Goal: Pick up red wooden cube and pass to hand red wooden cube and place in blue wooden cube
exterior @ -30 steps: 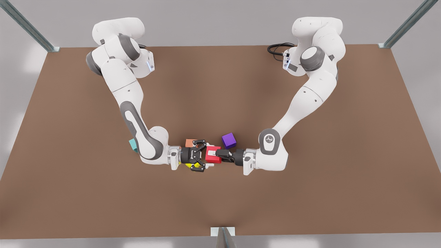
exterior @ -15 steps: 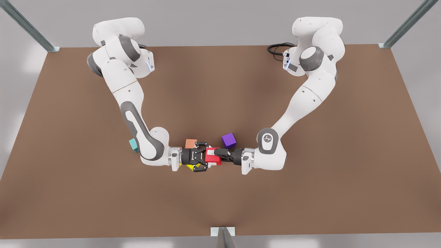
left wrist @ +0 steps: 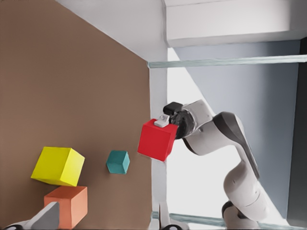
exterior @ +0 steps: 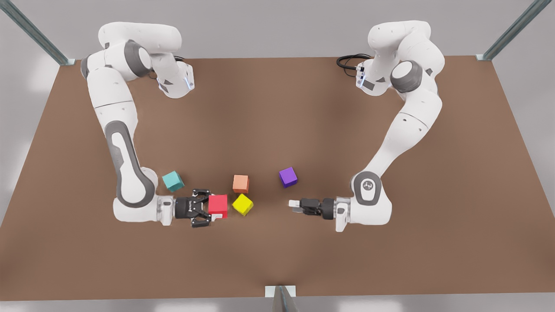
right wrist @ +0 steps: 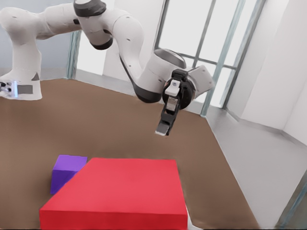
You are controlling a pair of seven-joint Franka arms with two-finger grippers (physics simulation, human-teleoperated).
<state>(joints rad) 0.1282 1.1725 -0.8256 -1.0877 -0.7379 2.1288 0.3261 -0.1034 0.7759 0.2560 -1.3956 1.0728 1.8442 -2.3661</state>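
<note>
— Where do we see the red wooden cube (exterior: 217,206)?

— In the right gripper (exterior: 207,208), toward the front view's left. Its fingers are clamped on the cube's two opposite faces. From the left wrist view we see that same gripper (left wrist: 165,120) farther off, with the cube (left wrist: 157,139) hanging from it above the table (exterior: 277,108).

— And the blue wooden cube (exterior: 173,181)?

— It rests on the table just behind the right arm's wrist, apart from the red one. The yellow cube (exterior: 242,204) lies just beside the red cube, the orange cube (exterior: 240,183) right behind the yellow one, and the purple cube (exterior: 288,177) farther toward the front view's right.

— What of the left gripper (exterior: 295,206)?

— It hangs empty, well apart from the red cube and pointing toward it. In its own wrist view we see its fingertips (left wrist: 45,216) spread wide, so we take it as parted and holding nothing.
</note>
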